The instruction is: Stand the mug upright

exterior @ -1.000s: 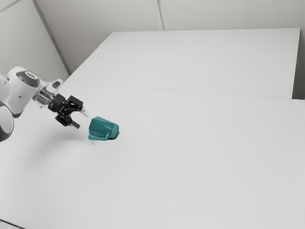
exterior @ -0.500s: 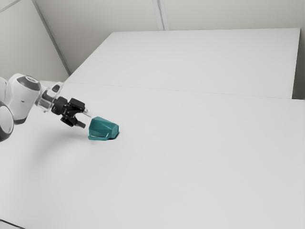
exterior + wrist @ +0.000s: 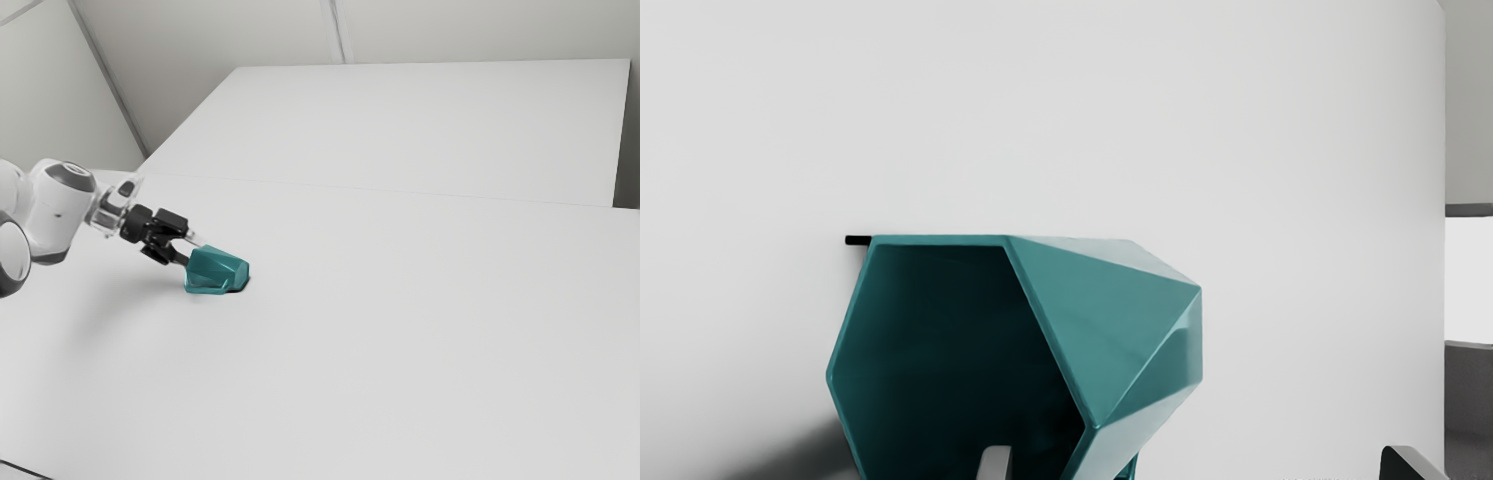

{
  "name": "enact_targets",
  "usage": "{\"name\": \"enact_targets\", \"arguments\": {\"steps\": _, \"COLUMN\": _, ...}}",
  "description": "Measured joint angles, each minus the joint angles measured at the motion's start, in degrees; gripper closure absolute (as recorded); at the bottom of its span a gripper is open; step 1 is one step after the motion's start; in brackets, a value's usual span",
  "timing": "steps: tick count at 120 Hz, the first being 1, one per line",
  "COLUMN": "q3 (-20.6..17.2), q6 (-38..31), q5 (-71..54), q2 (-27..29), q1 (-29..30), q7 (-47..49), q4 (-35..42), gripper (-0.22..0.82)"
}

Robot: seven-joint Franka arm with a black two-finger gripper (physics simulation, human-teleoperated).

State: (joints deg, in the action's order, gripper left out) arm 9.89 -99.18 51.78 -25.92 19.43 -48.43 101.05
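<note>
The teal faceted mug [image 3: 217,270] lies on its side on the white table, its handle low on the side toward the camera and its base toward the exterior view's right. Right beside its rim end is my black gripper [image 3: 190,250], slanting down with its fingers apart. In the wrist view the mug [image 3: 1053,320] shows its dark open mouth. There my gripper [image 3: 1196,467] is open, one fingertip in front of the mouth and the other out beyond the mug's side wall. Whether a finger touches the mug, I cannot tell.
The white table [image 3: 400,330] extends around the mug. Behind it stands a large pale panel or surface [image 3: 430,125], with grey walls further back. A thin dark line [image 3: 25,469] crosses the exterior view's lower left corner.
My gripper has moved toward the exterior view's right and slightly down, from a gap away to right beside the mug's rim end. The mug has not moved.
</note>
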Motion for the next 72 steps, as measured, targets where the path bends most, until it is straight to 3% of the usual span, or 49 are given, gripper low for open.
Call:
{"name": "enact_targets", "arguments": {"steps": 50, "q3": -2.2, "q6": -0.3, "q5": 0.63, "q2": -0.05, "q1": -0.1, "q7": -1.78, "q4": 1.36, "gripper": 0.01}}
{"name": "enact_targets", "arguments": {"steps": 60, "q3": -2.3, "q6": -0.37, "q5": 0.65, "q2": -0.09, "q1": -0.11, "q7": -1.95, "q4": 1.36, "gripper": 0.08}}
{"name": "enact_targets", "arguments": {"steps": 72, "q3": -2.33, "q6": -0.43, "q5": 0.74, "q2": -0.2, "q1": -0.21, "q7": -2.04, "q4": 1.59, "gripper": 0.25}}
